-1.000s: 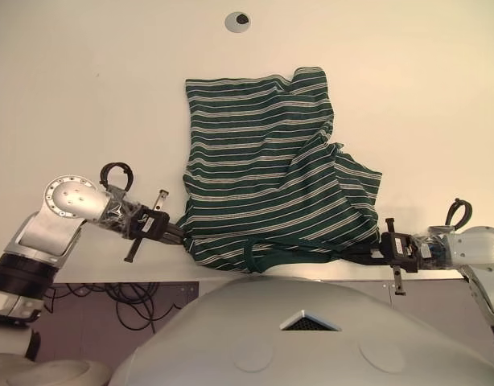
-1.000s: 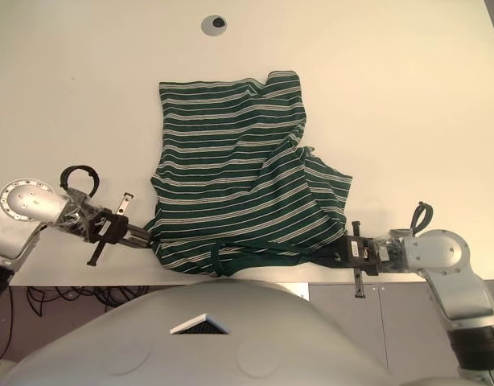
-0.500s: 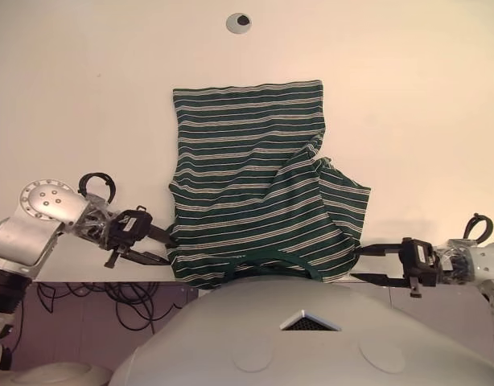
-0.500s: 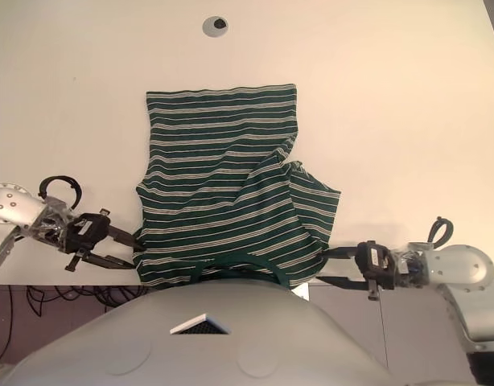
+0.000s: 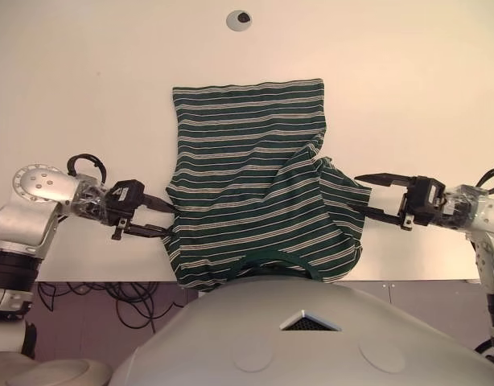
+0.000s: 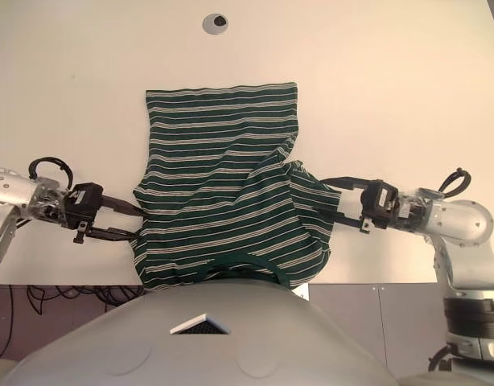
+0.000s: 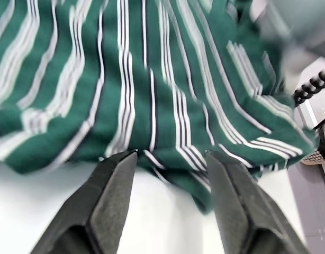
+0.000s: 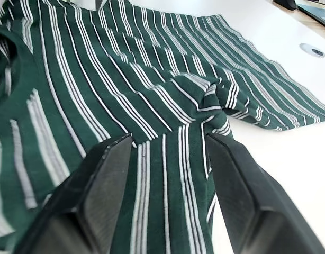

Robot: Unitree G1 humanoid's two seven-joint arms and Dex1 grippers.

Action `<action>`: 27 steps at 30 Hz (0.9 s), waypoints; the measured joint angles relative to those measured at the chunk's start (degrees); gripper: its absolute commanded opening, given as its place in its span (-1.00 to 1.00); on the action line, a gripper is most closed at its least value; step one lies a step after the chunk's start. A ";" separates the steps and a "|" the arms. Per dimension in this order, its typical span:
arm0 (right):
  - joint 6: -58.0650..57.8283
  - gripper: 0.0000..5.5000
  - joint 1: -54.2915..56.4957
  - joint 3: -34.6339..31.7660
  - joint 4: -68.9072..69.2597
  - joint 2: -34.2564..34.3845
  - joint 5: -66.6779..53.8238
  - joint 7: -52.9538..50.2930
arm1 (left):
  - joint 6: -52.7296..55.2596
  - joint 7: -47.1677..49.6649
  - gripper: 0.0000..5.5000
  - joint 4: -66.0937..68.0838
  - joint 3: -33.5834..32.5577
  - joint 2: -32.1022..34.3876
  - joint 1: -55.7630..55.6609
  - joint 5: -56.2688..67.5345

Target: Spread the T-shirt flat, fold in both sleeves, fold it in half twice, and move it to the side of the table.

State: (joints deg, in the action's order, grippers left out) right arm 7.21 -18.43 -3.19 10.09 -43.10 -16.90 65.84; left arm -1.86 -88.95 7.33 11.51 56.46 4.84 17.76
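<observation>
A dark green T-shirt (image 5: 247,161) with white stripes lies on the white table (image 5: 86,96), its collar (image 5: 275,261) at the near edge and its hem far from me. Its right side is bunched, with a sleeve sticking out to the right. At the shirt's left edge my left gripper (image 5: 170,220) stands open, its fingertips at the cloth (image 7: 152,63). My right gripper (image 5: 356,193) is open at the shirt's right edge, its fingers straddling the rumpled sleeve (image 8: 125,69). Neither gripper holds any cloth.
A round cable hole (image 5: 238,21) sits in the table beyond the hem. The table's near edge (image 5: 94,281) runs just below both arms, with cables (image 5: 126,297) hanging under it on the left. Bare tabletop lies to both sides of the shirt.
A second ago both grippers were shut on the shirt's near corners. They drew it toward the near edge, let go, and moved farther from me to the shirt's sides.
</observation>
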 measured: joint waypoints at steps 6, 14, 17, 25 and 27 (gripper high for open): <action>3.50 -0.08 3.61 3.82 -5.92 -0.03 9.73 -6.35 | -7.18 0.53 -0.16 4.20 0.52 -1.36 -1.11 -1.43; 16.56 -0.08 8.86 7.86 -16.01 -5.09 24.20 -18.11 | -9.51 1.61 -0.16 5.91 1.08 -1.39 -1.25 -1.98; 17.61 -0.08 9.71 7.49 -19.81 -8.13 24.53 -20.66 | -9.94 1.76 -0.16 5.93 0.80 -0.61 -0.40 -1.62; 17.00 -0.08 7.70 4.12 -22.53 -12.26 23.57 -21.56 | -16.25 4.05 -0.16 6.92 1.84 0.08 -0.03 -2.08; 15.36 -0.08 5.95 3.03 -21.63 -12.33 19.75 -19.46 | -16.72 4.09 -0.16 7.58 2.15 0.09 -0.65 -2.11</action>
State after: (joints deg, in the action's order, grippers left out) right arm 22.57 -12.47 -0.16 -11.54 -55.43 2.86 46.38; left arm -18.58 -84.87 14.91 13.66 56.55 4.19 15.65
